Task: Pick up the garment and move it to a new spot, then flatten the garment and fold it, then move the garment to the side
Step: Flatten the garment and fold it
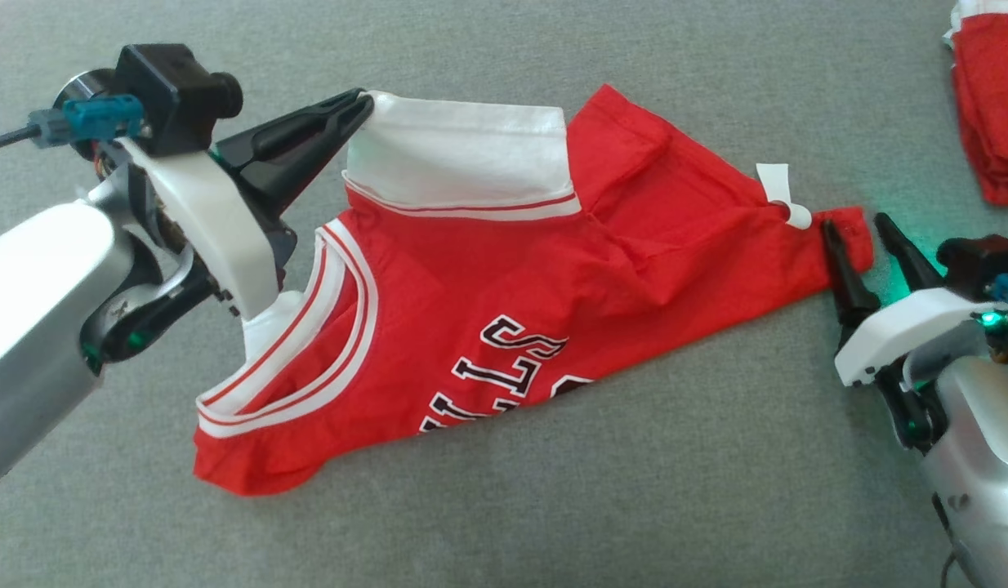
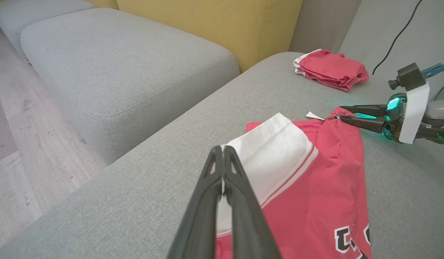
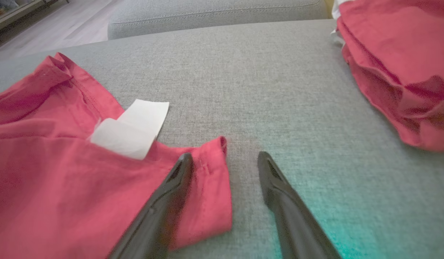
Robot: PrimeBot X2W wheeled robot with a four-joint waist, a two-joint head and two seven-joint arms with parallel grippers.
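Flattening, apparently, a red garment lying rumpled across the middle of the grey cushion: pinching its white hem in the clamped left gripper, straddling its far red corner with the right gripper spread open. Needing next, likely, closing on that corner and pulling both ends apart. Sharing that cushion with a folded red pile at its far right corner, adjoining a yellow backrest and wood floor.

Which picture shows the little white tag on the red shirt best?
The right wrist view: the tag is close and large, lying folded at the edge of the shirt. The head view shows it small, at the right end. In the left wrist view it is a tiny sliver.
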